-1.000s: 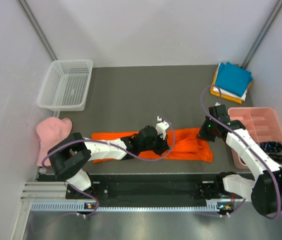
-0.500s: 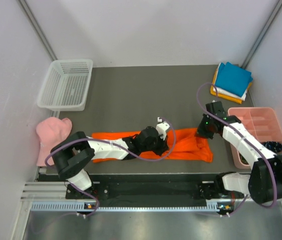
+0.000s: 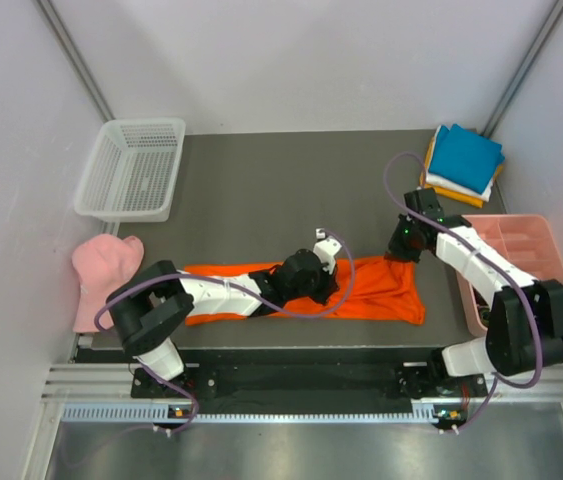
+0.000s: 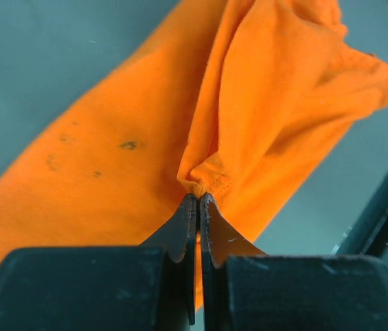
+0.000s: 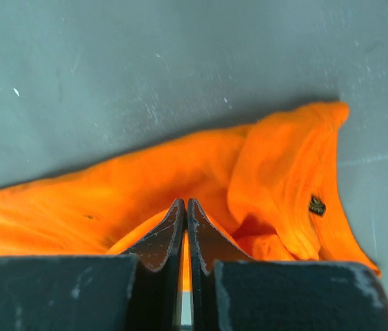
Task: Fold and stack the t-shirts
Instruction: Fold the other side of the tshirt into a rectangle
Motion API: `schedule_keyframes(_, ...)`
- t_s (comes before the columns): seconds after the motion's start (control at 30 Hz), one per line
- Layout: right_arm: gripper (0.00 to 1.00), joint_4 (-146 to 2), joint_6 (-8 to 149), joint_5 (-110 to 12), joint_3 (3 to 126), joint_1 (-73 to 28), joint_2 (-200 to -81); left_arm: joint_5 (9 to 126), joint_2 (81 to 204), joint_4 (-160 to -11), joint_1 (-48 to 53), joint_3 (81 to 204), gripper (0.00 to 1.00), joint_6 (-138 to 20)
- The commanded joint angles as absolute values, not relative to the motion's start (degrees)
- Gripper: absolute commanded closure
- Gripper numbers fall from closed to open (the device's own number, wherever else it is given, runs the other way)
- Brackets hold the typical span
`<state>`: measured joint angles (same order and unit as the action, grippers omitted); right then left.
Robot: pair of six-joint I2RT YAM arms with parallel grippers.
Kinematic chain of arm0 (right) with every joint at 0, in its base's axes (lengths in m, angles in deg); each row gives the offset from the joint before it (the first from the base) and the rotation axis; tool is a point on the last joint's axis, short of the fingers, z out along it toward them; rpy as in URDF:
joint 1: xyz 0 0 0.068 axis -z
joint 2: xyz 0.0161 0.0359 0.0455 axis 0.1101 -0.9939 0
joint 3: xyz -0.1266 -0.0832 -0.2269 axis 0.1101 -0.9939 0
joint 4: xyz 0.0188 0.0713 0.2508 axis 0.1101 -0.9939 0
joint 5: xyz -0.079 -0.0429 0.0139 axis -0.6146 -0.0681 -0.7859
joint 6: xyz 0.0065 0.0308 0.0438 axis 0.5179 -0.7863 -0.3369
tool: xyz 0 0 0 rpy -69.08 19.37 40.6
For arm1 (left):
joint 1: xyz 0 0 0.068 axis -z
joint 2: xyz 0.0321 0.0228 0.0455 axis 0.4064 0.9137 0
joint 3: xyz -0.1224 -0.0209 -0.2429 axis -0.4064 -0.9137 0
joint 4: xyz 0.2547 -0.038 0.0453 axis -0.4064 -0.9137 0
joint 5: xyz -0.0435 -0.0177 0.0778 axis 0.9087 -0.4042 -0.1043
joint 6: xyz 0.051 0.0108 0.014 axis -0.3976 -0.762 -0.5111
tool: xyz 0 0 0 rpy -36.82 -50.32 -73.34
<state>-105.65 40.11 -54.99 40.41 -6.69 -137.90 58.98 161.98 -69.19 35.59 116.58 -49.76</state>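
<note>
Right gripper (image 5: 186,203), pinched shut on the orange shirt (image 3: 376,292) edge, had pulled it farther from the bases. Left gripper (image 4: 198,198) stayed clamped on a mid-shirt fold. Shirt lay beneath both; likely spreading it out for the fold.

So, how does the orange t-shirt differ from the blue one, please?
The orange t-shirt lies stretched out and rumpled; the blue t-shirt sits folded square atop the far-right stack. The left gripper and right gripper pinch the orange one; nothing touches the blue. Both are plain fabric.
</note>
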Motion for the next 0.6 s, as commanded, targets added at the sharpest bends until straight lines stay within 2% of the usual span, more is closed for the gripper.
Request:
schedule_keyframes(0.0,1.0,-102.99,41.44,-55.67,44.34,-7.3,-139.75,52.68,161.96,-68.53,35.61,118.53,1.0,-50.41)
schedule_keyframes(0.57,1.0,-101.32,42.58,-55.58,48.21,-7.39,-145.73,49.67,163.63,-69.23,35.61,118.26,1.0,-49.88)
